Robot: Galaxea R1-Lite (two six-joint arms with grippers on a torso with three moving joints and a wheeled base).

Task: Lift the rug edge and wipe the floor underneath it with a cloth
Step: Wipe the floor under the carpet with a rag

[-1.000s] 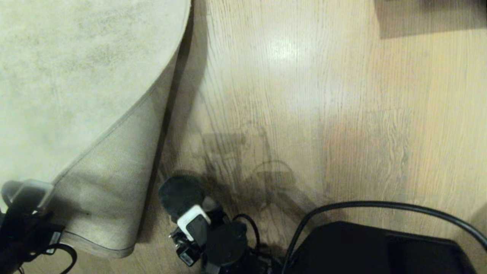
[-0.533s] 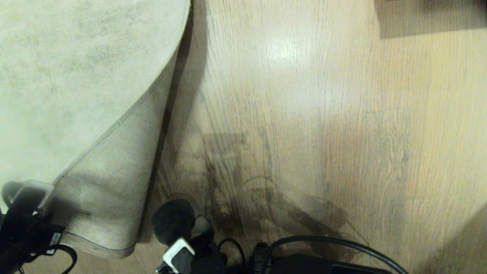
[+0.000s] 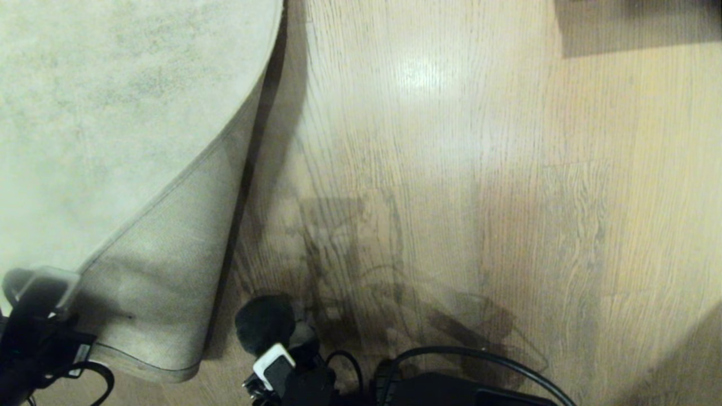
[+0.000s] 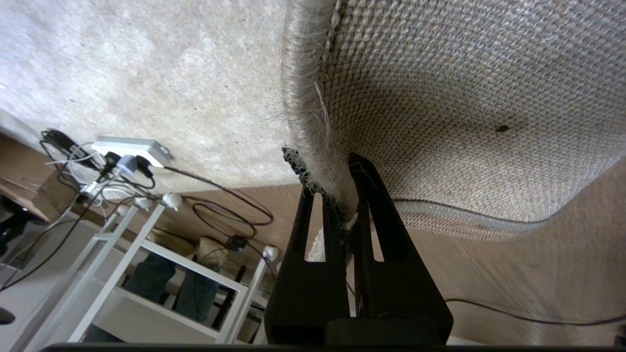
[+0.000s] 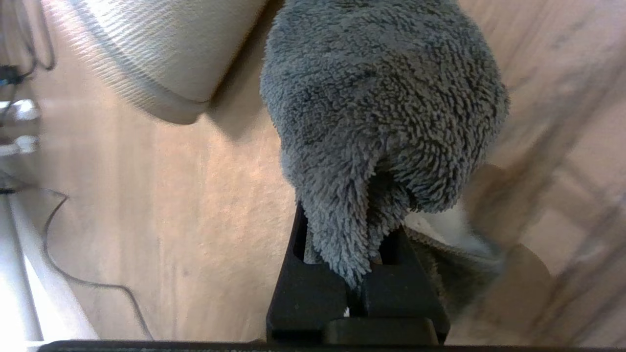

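The rug [image 3: 113, 101] lies at the left with its near corner turned over, so the woven tan backing [image 3: 169, 270] faces up. My left gripper [image 3: 39, 287] is at the bottom left, shut on the rug edge [image 4: 313, 122], which runs between its black fingers [image 4: 371, 195]. My right gripper [image 3: 285, 341] is low in the head view, shut on the fuzzy dark grey cloth [image 3: 264, 321]. The cloth [image 5: 381, 98] bulges out past the jaws and hides the fingertips. It sits just above or on the floor [image 3: 428, 169] beside the folded flap; I cannot tell whether it touches.
A white power strip [image 4: 132, 146] with plugs and loose cables [image 4: 220, 205] lies by the rug's near edge, near a white frame [image 4: 161, 254]. A black arm cable [image 3: 479, 361] arcs along the bottom. A dark patch [image 3: 637, 25] sits at the top right.
My right gripper has drawn the cloth back toward the bottom of the head view, and the arm's black body has dropped mostly out of sight. The left gripper and rug flap are unchanged.
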